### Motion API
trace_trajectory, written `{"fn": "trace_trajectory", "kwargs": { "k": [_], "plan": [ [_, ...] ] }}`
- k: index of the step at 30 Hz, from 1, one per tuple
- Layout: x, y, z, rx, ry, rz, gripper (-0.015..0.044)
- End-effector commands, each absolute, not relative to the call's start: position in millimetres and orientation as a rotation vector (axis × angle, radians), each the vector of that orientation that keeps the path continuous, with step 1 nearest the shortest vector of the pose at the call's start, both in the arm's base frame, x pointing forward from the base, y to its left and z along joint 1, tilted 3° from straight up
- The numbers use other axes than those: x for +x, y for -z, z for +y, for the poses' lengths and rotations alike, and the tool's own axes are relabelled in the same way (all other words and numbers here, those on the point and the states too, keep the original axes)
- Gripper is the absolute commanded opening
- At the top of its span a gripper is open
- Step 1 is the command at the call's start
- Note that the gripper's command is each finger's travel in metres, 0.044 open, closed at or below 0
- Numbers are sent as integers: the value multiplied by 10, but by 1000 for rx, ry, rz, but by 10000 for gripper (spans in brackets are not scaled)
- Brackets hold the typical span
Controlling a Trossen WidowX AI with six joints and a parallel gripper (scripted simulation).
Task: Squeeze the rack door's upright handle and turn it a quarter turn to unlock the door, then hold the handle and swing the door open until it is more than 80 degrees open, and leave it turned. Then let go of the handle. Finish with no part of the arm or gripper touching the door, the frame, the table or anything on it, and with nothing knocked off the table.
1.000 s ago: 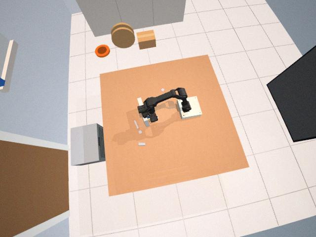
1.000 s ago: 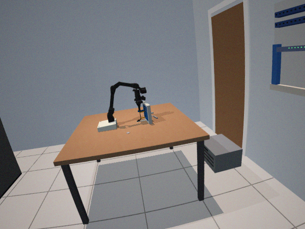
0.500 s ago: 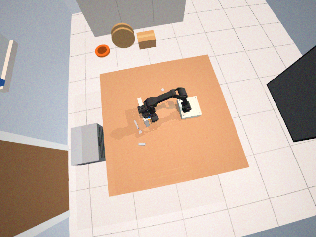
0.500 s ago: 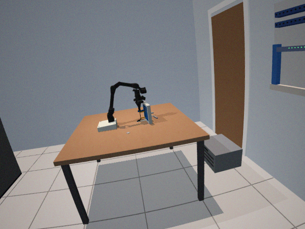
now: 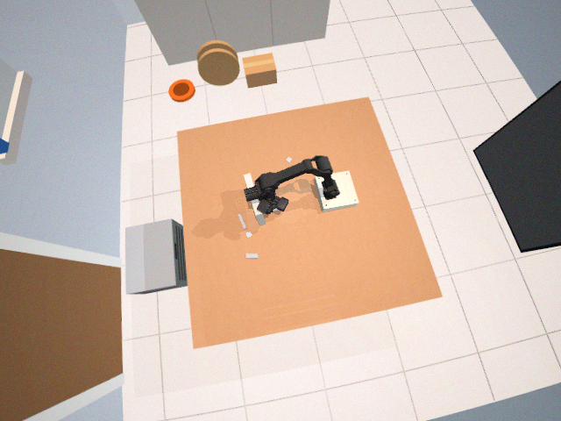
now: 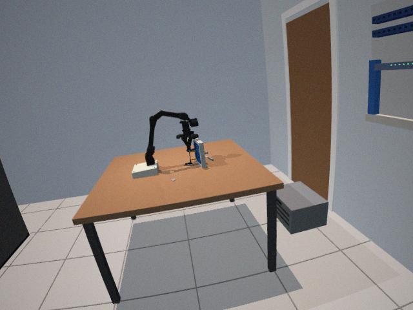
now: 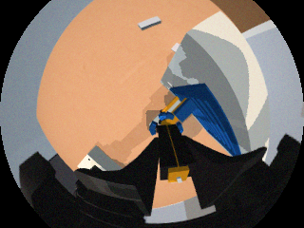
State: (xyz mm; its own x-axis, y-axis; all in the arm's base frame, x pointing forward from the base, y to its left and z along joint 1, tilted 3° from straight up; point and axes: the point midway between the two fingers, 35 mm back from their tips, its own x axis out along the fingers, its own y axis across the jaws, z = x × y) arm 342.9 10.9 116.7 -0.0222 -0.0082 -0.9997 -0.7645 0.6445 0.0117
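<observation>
The rack frame [image 5: 260, 218] [image 6: 202, 155] [image 7: 214, 52] stands upright on the table, white and grey. Its blue door panel [image 6: 197, 152] [image 7: 209, 111] shows on the side facing the robot base; how far it stands open is hard to tell. My gripper [image 5: 273, 206] [image 6: 189, 147] [image 7: 170, 140] points down from above, close beside the frame on the base side. It is shut on the upright black handle [image 7: 175, 154], which has orange parts at its ends. The frame runs diagonally in the wrist view, while the handle lies along my fingers. The handle's lower part is partly hidden.
The white robot base [image 5: 342, 192] [image 6: 141, 170] stands opposite the frame. Small pale blocks lie around the frame, one [image 5: 288, 159] [image 6: 173, 179] to one side and another [image 5: 251, 255] [image 7: 149, 23] beyond the other end. A thin pale strip [image 5: 242, 221] lies behind the frame.
</observation>
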Motion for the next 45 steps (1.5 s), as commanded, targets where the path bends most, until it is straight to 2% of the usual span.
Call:
{"fn": "trace_trajectory", "kwargs": {
  "k": [1,19,29,39,45],
  "plan": [
    [3419,-1150,98,-841,-845,1433,25],
    [3419,-1149,98,-1481,-1507,1029,25],
    [3419,-1149,98,-1503,-1530,1009,25],
    [3419,-1149,98,-1503,-1530,1009,287],
    [3419,-1149,98,-1382,-1405,1112,297]
  ]
}}
